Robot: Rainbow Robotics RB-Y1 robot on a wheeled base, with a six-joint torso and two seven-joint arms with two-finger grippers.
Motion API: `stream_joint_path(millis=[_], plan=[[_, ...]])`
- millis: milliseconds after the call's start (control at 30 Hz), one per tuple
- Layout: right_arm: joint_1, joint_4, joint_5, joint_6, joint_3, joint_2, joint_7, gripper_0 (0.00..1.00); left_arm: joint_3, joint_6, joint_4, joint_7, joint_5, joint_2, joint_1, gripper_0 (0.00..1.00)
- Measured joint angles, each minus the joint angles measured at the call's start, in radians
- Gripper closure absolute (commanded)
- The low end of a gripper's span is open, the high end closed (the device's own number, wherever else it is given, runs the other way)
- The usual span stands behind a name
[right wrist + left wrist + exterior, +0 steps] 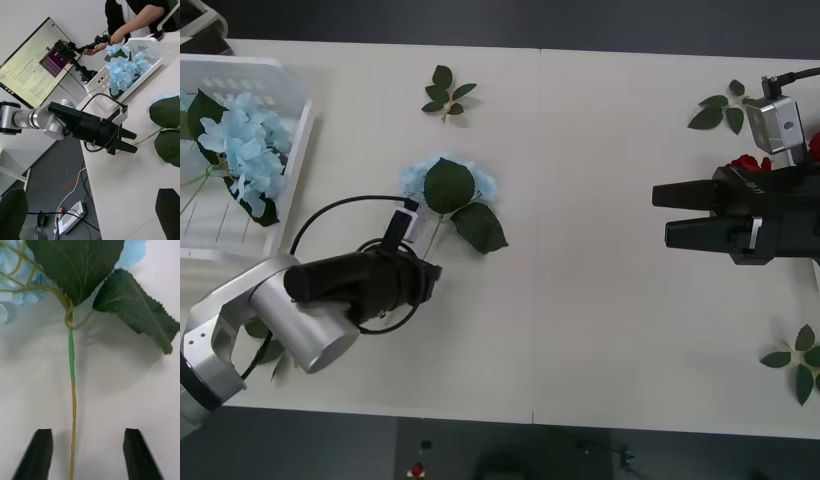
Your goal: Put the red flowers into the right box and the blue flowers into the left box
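The blue-flower step is in hand. The left gripper [88, 453] is lowered over the counter [600, 300] with its black fingers [35, 453] spread wide, and the thin stem of a blue flower [448, 185] runs between them, nearer one finger than the other, not yet pinched. Beyond the fingertips the stem is seen to climb to two big green leaves and the pale bloom, all lying flat on the counter. The left box [292, 150], with blue flowers already in it, is seen well off to the far side of that gripper. Next, by judgement, the fingers must be centred on the stem and closed, then the flower lifted and carried to that box. The right gripper [662, 214] is held over the counter's right side, fingers wide open and empty, with red flowers [750, 163] just behind it.
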Motion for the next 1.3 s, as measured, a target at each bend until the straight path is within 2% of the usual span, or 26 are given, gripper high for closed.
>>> stream_joint_path(millis=[133, 300, 533, 767, 800, 833, 867, 900, 933, 967, 1300], plan=[[0.0, 0.0, 0.0, 0.0, 0.0, 0.0, 0.0, 0.0, 0.058, 0.031, -0.005, -0.015, 0.046, -0.011, -0.013, 0.0], [0.0, 0.0, 0.0, 0.0, 0.0, 0.0, 0.0, 0.0, 0.067, 0.116, 0.008, -0.05, 0.028, -0.05, -0.085, 0.0], [0.0, 0.0, 0.0, 0.0, 0.0, 0.0, 0.0, 0.0, 0.066, 0.119, 0.162, -0.05, -0.008, -0.167, -0.177, 0.0], [0.0, 0.0, 0.0, 0.0, 0.0, 0.0, 0.0, 0.0, 0.066, 0.119, 0.275, -0.055, -0.042, -0.248, -0.218, 0.0], [0.0, 0.0, 0.0, 0.0, 0.0, 0.0, 0.0, 0.0, 0.066, 0.119, 0.287, -0.055, -0.043, -0.255, -0.221, 0.04], [0.0, 0.0, 0.0, 0.0, 0.0, 0.0, 0.0, 0.0, 0.066, 0.119, 0.298, -0.055, -0.043, -0.26, -0.223, 0.2], [0.0, 0.0, 0.0, 0.0, 0.0, 0.0, 0.0, 0.0, 0.066, 0.119, 0.309, -0.056, -0.045, -0.264, -0.224, 0.3], [0.0, 0.0, 0.0, 0.0, 0.0, 0.0, 0.0, 0.0, 0.066, 0.119, 0.316, -0.056, -0.054, -0.267, -0.224, 0.6], [0.0, 0.0, 0.0, 0.0, 0.0, 0.0, 0.0, 0.0, 0.066, 0.119, 0.318, -0.057, -0.066, -0.267, -0.224, 0.73], [0.0, 0.0, 0.0, 0.0, 0.0, 0.0, 0.0, 0.0, 0.066, 0.119, 0.32, -0.057, -0.071, -0.267, -0.224, 0.99], [0.0, 0.0, 0.0, 0.0, 0.0, 0.0, 0.0, 0.0, 0.064, 0.119, 0.32, -0.061, -0.071, -0.266, -0.225, 1.0]])
